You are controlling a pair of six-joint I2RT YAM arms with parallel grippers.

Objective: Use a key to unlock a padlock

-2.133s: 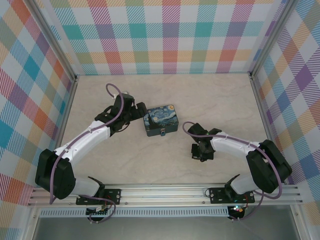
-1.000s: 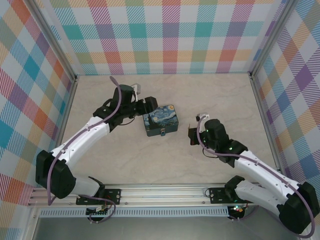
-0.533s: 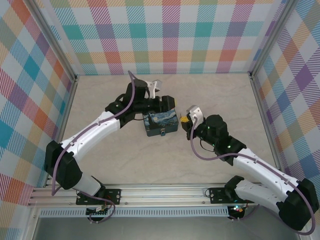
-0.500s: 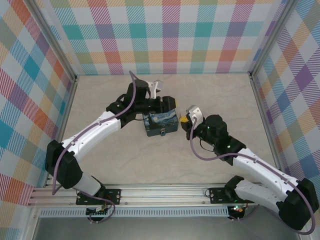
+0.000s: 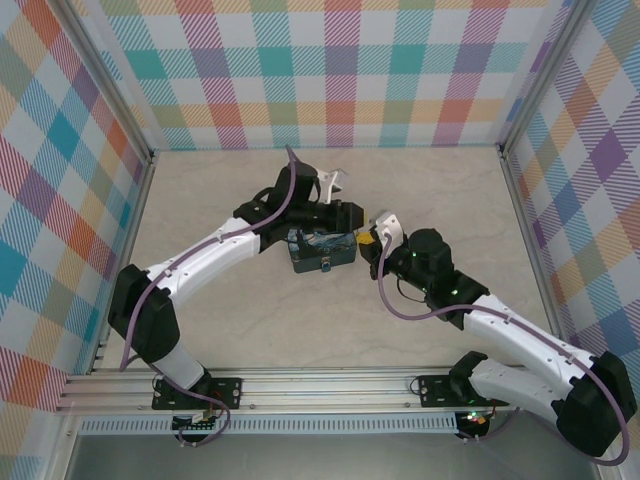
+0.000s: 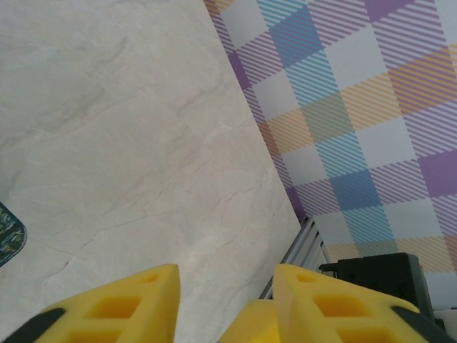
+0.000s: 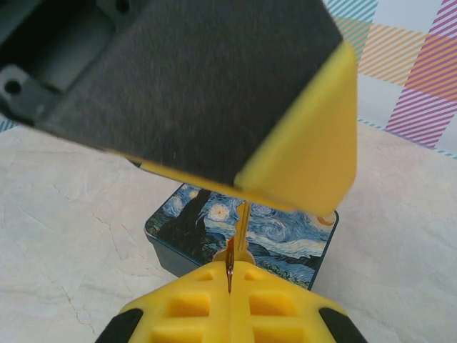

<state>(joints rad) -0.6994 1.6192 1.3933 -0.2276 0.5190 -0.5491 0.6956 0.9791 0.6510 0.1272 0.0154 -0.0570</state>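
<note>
My left gripper (image 5: 345, 214) hangs part-open and empty over the painted box (image 5: 308, 256), arm stretched across, while my right gripper (image 7: 230, 275), just beside it, pinches the key (image 7: 242, 220) aimed at the box, whose near side carries the padlock (image 5: 327, 266).

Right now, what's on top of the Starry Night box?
The left gripper hangs over the box's far part, covering that stretch of the lid. The near lid shows bare. The fingers do not touch it.
</note>
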